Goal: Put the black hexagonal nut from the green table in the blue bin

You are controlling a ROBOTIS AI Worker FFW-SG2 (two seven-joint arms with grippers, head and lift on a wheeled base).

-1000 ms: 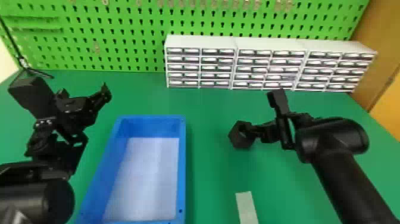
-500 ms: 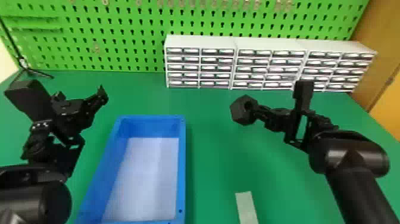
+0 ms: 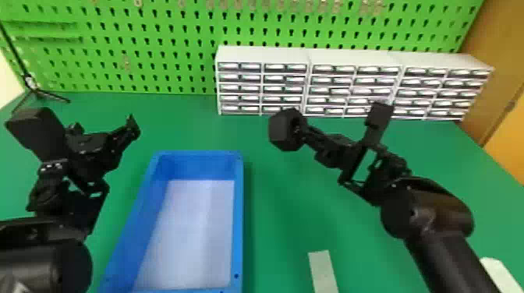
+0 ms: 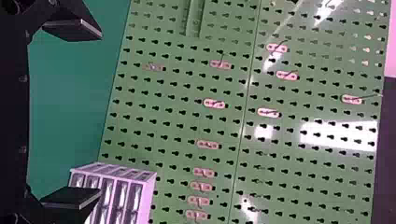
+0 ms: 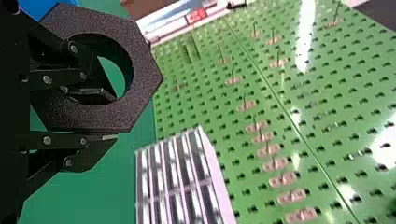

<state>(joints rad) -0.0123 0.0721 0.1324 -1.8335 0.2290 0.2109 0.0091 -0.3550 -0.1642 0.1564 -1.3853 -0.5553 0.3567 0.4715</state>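
Blk hex nut (image 3: 281, 130) is prob feeling stiff, tough, fairly light, maybe slippery, so R tool (image 5: 105, 115) is gripping one ring wall thru the hole, w/ nut hanging at its tip, upper ctr of head view, & L tool (image 4: 100, 113) is gaping, far left

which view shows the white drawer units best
The head view. It shows the whole row of white drawer units from the front, except bits behind the nut and right arm. Left wrist view and right wrist view each show part, sideways, cut off by the picture's edge.
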